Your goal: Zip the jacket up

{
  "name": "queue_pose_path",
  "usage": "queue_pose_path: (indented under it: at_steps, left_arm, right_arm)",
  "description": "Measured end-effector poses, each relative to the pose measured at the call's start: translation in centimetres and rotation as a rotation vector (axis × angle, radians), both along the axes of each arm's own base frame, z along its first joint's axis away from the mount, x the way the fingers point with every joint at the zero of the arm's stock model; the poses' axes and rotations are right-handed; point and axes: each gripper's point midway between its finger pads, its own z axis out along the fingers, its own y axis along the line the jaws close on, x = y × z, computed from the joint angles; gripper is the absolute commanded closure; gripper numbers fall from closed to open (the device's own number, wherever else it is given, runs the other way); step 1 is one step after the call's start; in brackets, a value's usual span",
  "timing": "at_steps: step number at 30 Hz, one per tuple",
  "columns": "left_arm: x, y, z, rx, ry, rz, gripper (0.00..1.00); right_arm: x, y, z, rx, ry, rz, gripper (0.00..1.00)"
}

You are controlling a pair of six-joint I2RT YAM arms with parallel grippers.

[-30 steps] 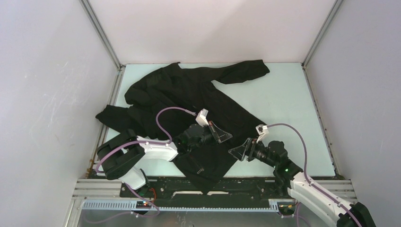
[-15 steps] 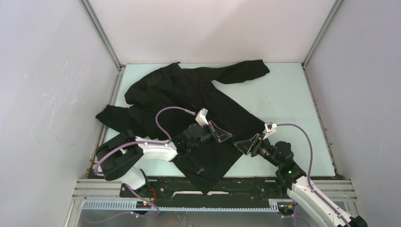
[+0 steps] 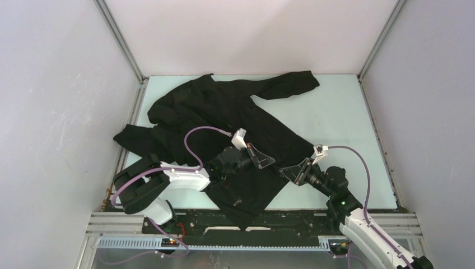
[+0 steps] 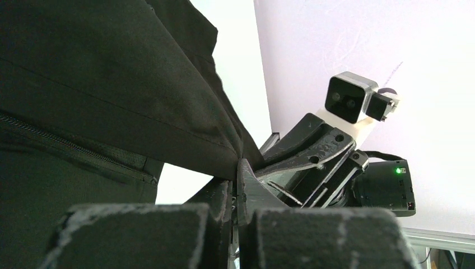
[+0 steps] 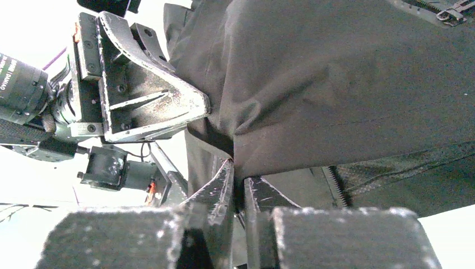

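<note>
The black jacket [image 3: 224, 112] lies spread over the pale table, its lower part hanging over the near edge. My left gripper [image 3: 272, 162] is shut on a fold of the jacket [image 4: 112, 84] near its right hem. Facing it from the right, my right gripper [image 3: 283, 171] is shut on the same edge of the jacket [image 5: 347, 84]. The two sets of fingertips are almost touching. A row of zipper teeth [image 5: 336, 182] shows just right of the right fingers, and a silvery zip pull [image 5: 451, 12] at that view's top right. A zipper line [image 4: 61, 144] runs across the fabric in the left wrist view.
White walls with metal corner posts [image 3: 120, 39] close in the table on three sides. Bare pale table [image 3: 336, 117] lies right of the jacket. A black rail [image 3: 291, 216] runs along the near edge between the arm bases.
The right gripper has moved up to the jacket's right hem and closed on it. The left gripper has stayed shut on the fabric in the same place.
</note>
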Motion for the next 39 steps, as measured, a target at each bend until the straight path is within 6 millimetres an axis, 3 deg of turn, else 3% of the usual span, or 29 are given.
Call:
queue_pose_path:
  at_steps: [3,4,8,11,13,16,20,24,28,34,39]
  left_arm:
    - [0.0,0.0,0.0,0.001,0.0,0.0,0.97]
    - [0.0,0.0,0.0,0.002,-0.002,-0.001,0.91]
    - [-0.2,0.4,-0.4,0.044,-0.021,-0.009,0.51]
    - [-0.3,1.3,0.1,0.088,-0.062,-0.01,0.32]
    - [-0.4,1.8,0.8,0.106,-0.1,-0.01,0.25]
    - [-1.0,2.4,1.4,0.145,-0.139,-0.026,0.25]
    - [-3.0,2.7,-1.5,0.305,-0.073,-0.074,0.39]
    - [-4.4,1.9,-3.6,0.451,0.026,-0.091,0.41]
    - [-4.0,1.3,-3.9,0.497,0.144,0.011,0.36]
    - [-2.8,1.7,-6.1,0.572,0.38,0.225,0.44]
    - [-1.7,-0.5,-7.6,0.65,0.536,0.33,0.41]
  right_arm:
    - [0.1,-0.1,0.2,0.007,-0.002,0.0,1.0]
    - [0.1,-0.2,0.2,0.011,0.001,-0.001,1.0]
    - [0.4,-0.8,-0.5,0.004,0.036,-0.013,1.0]
    - [0.8,-1.8,-2.0,-0.011,0.116,-0.044,1.0]
    - [0.9,-2.4,-2.9,-0.014,0.18,-0.054,1.0]
    - [1.2,-3.0,-3.4,-0.003,0.258,-0.056,1.0]
    - [2.1,-3.4,-2.8,0.018,0.301,-0.05,1.0]
    - [2.8,-3.9,-1.9,0.02,0.275,-0.042,1.0]
    - [3.5,-4.6,-1.2,0.009,0.239,-0.048,1.0]
    - [4.0,-6.0,-1.5,-0.014,0.223,-0.082,1.0]
    - [3.9,-6.4,-1.5,-0.029,0.204,-0.087,1.0]
